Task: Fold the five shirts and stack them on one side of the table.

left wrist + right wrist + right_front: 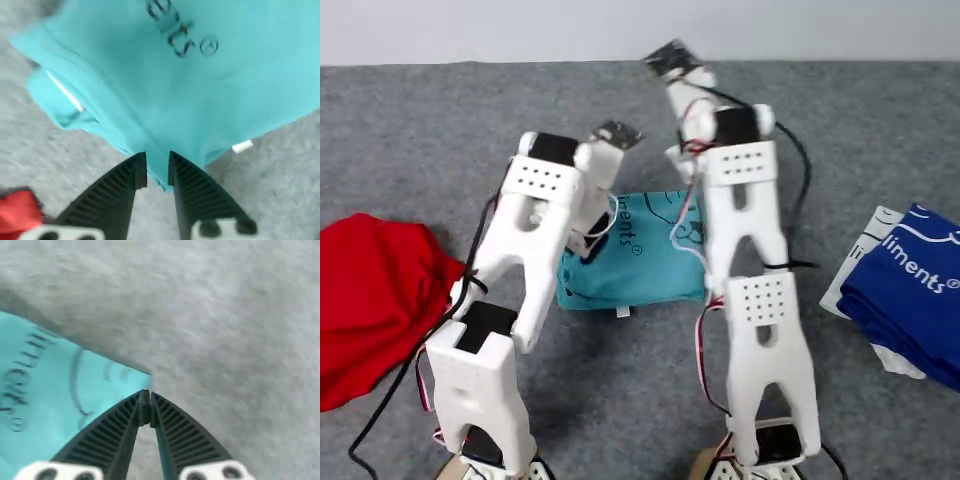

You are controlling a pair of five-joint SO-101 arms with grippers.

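Teal shirt [640, 262] is seen folded mid-surface [620, 400], between the arms. Left pincer [155, 170] is held narrowly parted over one edge. Right pincer [145, 407] is closed at a corner; grip on cloth cannot be told. Folding is judged finished; a firm hold and transfer to the blue shirt [910, 290] stack is needed.

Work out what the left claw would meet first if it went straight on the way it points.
The teal shirt: the left claw points straight at its folded edge, with nothing in between. It looks very close, though depth is unclear.
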